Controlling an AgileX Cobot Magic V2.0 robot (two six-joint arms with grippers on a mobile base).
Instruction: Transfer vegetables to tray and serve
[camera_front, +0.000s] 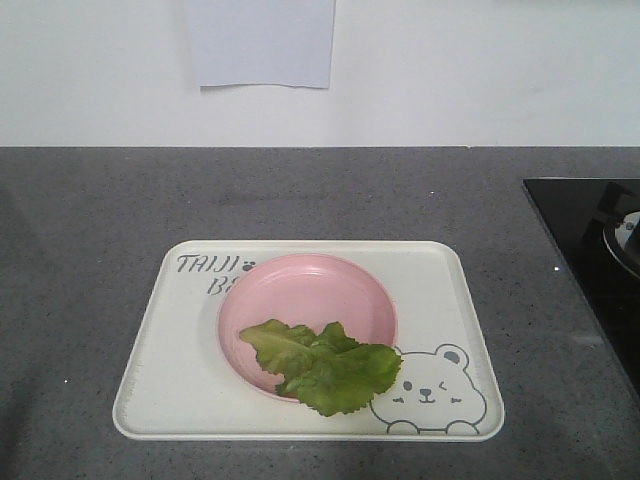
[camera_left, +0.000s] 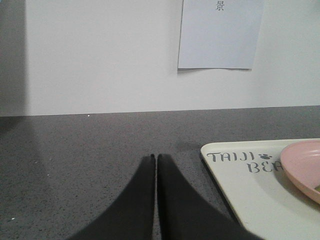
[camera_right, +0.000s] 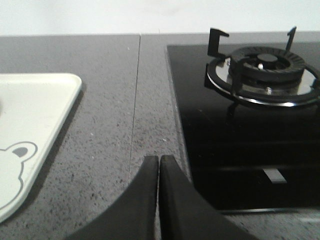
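Note:
The vegetables, ruffled green lettuce leaves, lie on the front right part of a round pink plate. The plate stands in the middle of the cream tray, which bears grey "TAIJI BEAR" lettering and a winking bear. In the left wrist view my left gripper is shut and empty over the grey counter, left of the tray's near corner; the plate's rim shows at the right edge. My right gripper is shut and empty over the counter between the tray and the hob. Neither gripper shows in the front view.
A black glass hob with a gas burner lies right of the tray, its edge close to my right gripper; it also shows as the hob at the front view's right. A white sheet of paper hangs on the back wall.

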